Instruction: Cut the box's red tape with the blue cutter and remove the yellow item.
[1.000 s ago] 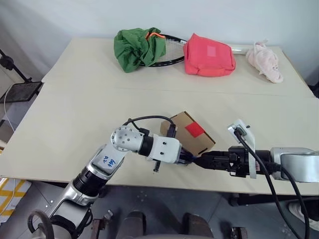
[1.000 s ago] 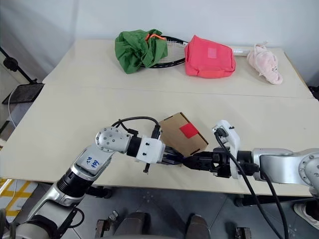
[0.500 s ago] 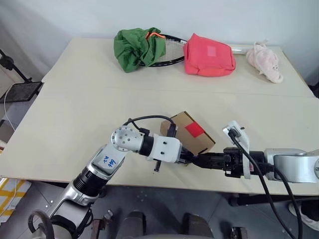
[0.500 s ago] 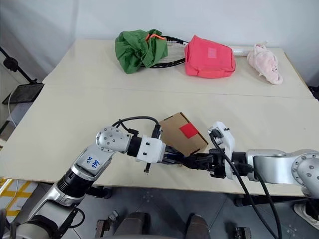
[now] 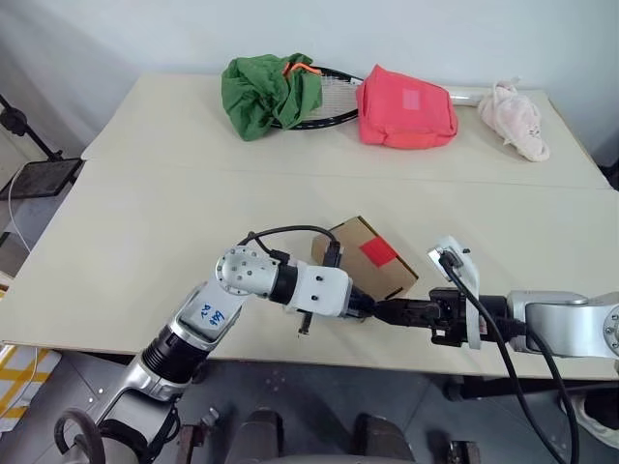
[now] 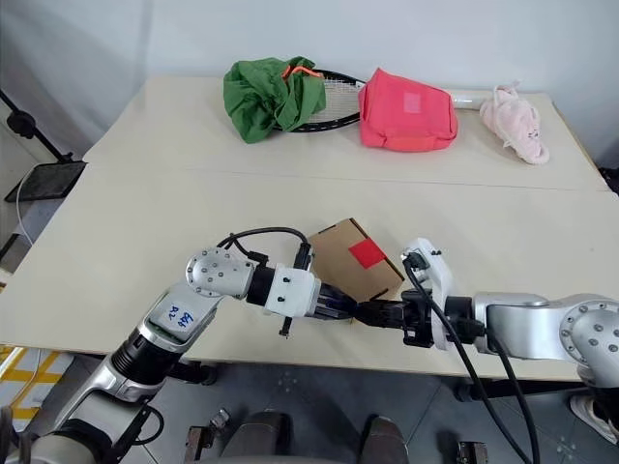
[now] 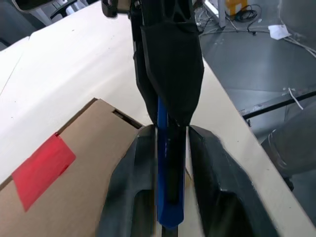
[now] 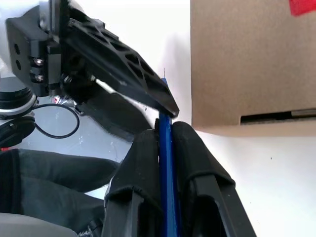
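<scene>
The brown cardboard box [image 5: 356,242] lies near the table's front edge, flaps closed, with the red tape [image 5: 378,252] on its top. Just in front of it my two grippers meet tip to tip. The blue cutter [image 7: 169,197] runs between them. My right gripper [image 8: 164,129] is shut on the blue cutter [image 8: 165,163]. My left gripper [image 7: 170,131] stands open, its fingers [image 7: 140,163] on either side of the cutter with a narrow gap. In the left eye view the left gripper [image 5: 366,307] and right gripper [image 5: 383,311] almost touch. The yellow item is hidden.
At the table's far side lie a green cloth [image 5: 269,94] over a racket [image 5: 334,111], a pink-red bag [image 5: 404,108] and a pale pink plush toy [image 5: 515,118]. The grippers hang over the table near its front edge [image 5: 290,350]. A seam crosses the table [image 5: 145,166].
My right gripper has slid left toward the left gripper and closed on the cutter. The left gripper's fingers have spread a little. The box has not moved.
</scene>
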{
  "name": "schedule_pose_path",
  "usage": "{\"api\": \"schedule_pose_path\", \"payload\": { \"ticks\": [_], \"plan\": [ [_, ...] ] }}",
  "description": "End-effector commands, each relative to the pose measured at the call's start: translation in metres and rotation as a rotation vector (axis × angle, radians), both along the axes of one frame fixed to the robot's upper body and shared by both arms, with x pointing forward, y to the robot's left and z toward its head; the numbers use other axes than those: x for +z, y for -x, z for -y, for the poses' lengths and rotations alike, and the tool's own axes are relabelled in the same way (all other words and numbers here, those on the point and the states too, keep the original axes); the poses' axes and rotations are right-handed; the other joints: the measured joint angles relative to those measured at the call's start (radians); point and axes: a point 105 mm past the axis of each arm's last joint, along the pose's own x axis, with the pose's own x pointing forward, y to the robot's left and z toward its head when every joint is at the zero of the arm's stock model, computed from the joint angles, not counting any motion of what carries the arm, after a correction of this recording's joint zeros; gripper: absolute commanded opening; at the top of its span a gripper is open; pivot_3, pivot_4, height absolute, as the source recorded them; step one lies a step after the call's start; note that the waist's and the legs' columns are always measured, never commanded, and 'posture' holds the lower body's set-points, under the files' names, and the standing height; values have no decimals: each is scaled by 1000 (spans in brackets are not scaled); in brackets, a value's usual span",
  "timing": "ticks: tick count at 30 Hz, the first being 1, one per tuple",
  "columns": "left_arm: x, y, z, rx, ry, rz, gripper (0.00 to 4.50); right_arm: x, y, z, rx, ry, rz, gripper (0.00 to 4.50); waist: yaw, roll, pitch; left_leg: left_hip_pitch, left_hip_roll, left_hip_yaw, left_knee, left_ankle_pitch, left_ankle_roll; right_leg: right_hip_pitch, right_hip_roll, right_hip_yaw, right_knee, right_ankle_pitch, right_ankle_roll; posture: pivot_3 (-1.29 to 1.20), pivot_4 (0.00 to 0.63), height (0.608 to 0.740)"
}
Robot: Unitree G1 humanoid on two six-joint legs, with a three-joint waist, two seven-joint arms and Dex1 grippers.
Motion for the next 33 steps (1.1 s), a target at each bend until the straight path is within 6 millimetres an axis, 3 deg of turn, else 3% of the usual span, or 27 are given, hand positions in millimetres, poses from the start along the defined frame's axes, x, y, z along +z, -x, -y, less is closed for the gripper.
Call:
{"api": "schedule_pose_path", "payload": {
  "ticks": [1,5,7,10,13,16,18,22,27,29,33],
  "plan": [
    [12,7,-3,-33,66,-1,2389,12,3,3,15,-9,44,122,0,0,0,0,0,0,0,0,0,0,0,0,0,0,0,0,150,740],
    [31,14,-26,-72,72,-72,3622,19,9,9,29,-14,58,122,-2,0,0,0,0,0,0,0,0,0,0,0,0,0,0,0,150,740],
    [42,6,-40,-25,92,-106,4203,27,13,14,47,-28,81,122,-2,0,0,0,0,0,0,0,0,0,0,0,1,0,0,0,150,740],
    [63,-15,-70,102,174,-173,4234,51,25,24,106,-21,150,122,-2,2,1,0,0,0,0,0,0,0,0,0,0,0,0,0,150,740],
    [68,-30,-86,190,228,-240,4234,63,30,38,63,-20,197,122,2,1,1,0,1,0,-1,0,0,0,0,0,0,0,0,0,150,740],
    [61,-47,-98,294,265,-314,3700,76,33,62,-57,1,259,122,9,1,1,-1,0,0,0,0,0,0,0,-1,0,0,1,0,150,740],
    [54,-54,-97,328,270,-339,3082,81,36,82,-159,3,281,122,11,0,1,-1,0,0,0,0,0,0,0,-1,0,0,1,0,150,740],
    [47,-59,-83,323,271,-375,1859,82,42,110,-336,18,332,122,17,-1,2,-1,0,0,-1,0,0,0,0,-1,-1,1,1,0,150,740],
    [44,-60,-64,282,260,-401,230,69,45,142,-461,232,427,122,16,-1,2,-1,0,0,-1,0,0,0,0,0,0,1,1,0,150,740],
    [44,-59,-57,271,255,-404,0,67,43,143,-472,274,460,122,8,-1,2,0,0,0,-1,0,0,0,0,0,0,1,1,0,150,740],
    [43,-71,-46,317,237,-383,0,75,30,111,-347,325,564,122,-7,-1,2,1,0,0,-2,0,0,0,0,1,1,0,1,0,150,740]
  ]
}}
